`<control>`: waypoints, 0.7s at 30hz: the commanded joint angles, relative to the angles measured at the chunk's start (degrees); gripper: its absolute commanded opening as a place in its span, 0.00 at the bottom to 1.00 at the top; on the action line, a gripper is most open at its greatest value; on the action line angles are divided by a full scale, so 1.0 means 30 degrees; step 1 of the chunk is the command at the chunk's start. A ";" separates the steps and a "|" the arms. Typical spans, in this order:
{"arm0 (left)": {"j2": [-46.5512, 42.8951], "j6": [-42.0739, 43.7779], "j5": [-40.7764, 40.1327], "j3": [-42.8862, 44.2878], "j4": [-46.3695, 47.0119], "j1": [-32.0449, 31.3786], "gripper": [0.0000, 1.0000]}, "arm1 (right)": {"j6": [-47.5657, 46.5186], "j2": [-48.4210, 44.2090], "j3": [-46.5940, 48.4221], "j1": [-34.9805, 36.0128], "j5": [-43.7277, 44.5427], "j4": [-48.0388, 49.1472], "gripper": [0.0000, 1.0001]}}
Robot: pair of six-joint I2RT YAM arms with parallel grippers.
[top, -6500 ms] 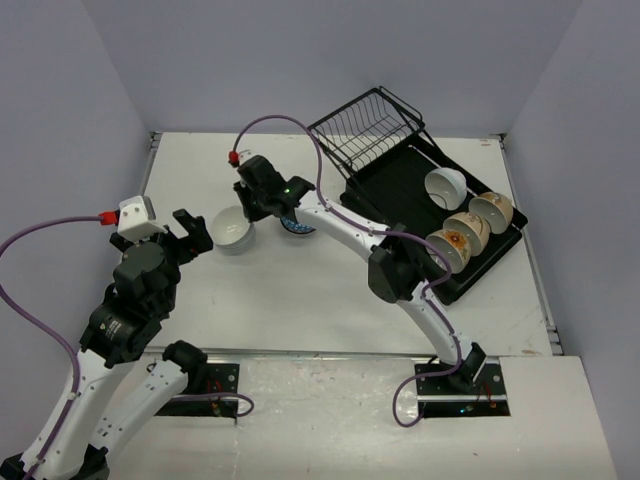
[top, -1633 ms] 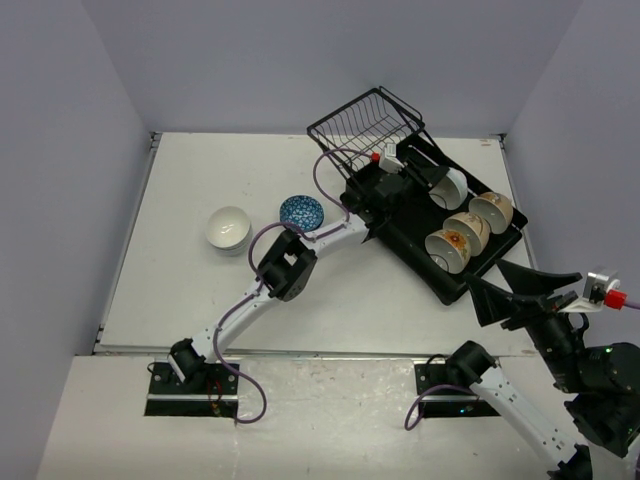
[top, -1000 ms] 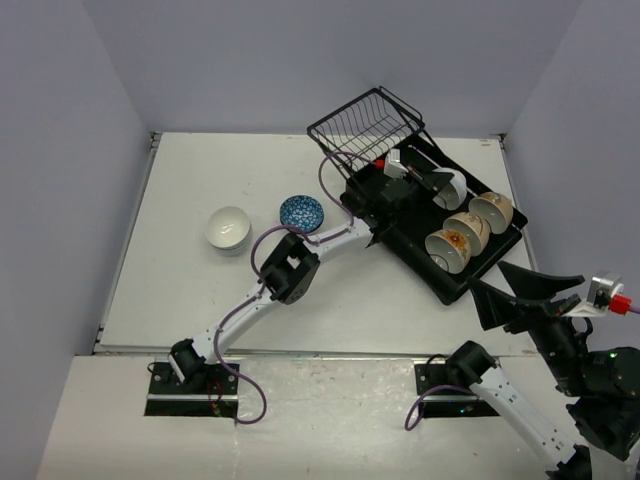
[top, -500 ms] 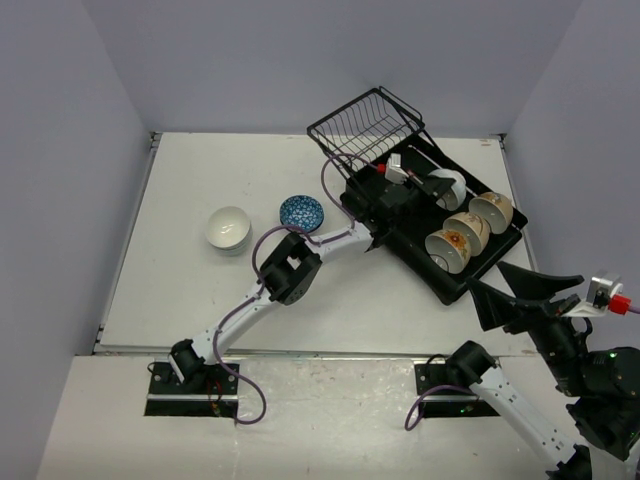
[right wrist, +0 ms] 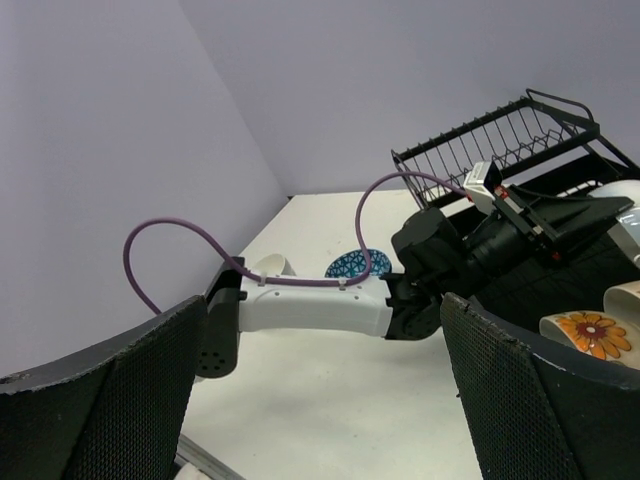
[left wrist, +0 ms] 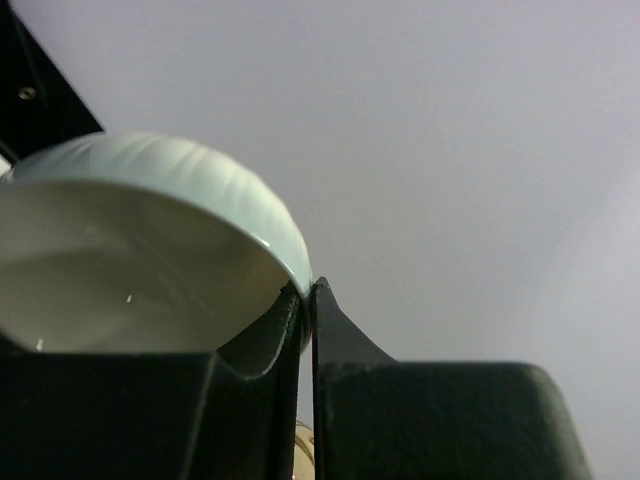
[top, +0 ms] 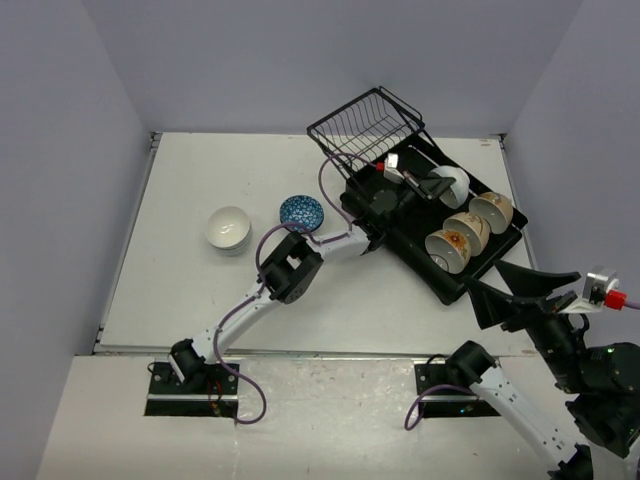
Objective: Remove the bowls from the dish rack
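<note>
Where the left gripper [left wrist: 308, 300] reaches over the dish rack [top: 398, 222], its two fingers are clamped on the rim of a plain white bowl [left wrist: 150, 250], one finger inside the rim and one outside. Seen from above, that bowl lies tilted on its side over the far part of the black tray, near the tilted wire basket [top: 365, 122]; whether it touches the tray cannot be told. Three more bowls lean in a row at the tray's right end: a flower-patterned bowl [top: 447, 247] nearest, then two cream bowls [top: 470, 228]. The right gripper [right wrist: 322, 310] hangs beyond the table's near right corner, fingers spread wide and holding nothing. Left of the rack, a blue-patterned bowl [top: 301, 212] and a second white bowl [top: 228, 228] sit apart on the table [top: 180, 290].
</note>
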 commanded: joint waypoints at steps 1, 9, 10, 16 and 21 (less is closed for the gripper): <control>0.0619 -0.1065 -0.0455 0.0478 0.4286 0.0888 0.00 | -0.0278 0.0672 0.0398 0.0144 -0.0381 0.0370 0.99; -0.0111 -0.0770 -0.0162 -0.0105 0.5607 0.1063 0.00 | -0.0337 0.0906 0.0339 0.0144 -0.0263 0.0458 0.99; -0.0258 -0.0770 -0.0190 -0.0281 0.5520 0.1093 0.00 | -0.0337 0.0936 0.0339 0.0115 -0.0263 0.0429 0.99; -0.0815 -0.0421 0.0510 -0.0664 0.5842 0.1122 0.00 | -0.0395 0.0878 0.0251 0.0115 -0.0088 0.0546 0.99; -0.2333 0.0693 0.1507 -0.0867 0.5522 0.1122 0.00 | -0.0279 0.0848 0.0426 0.0115 -0.0058 0.0575 0.99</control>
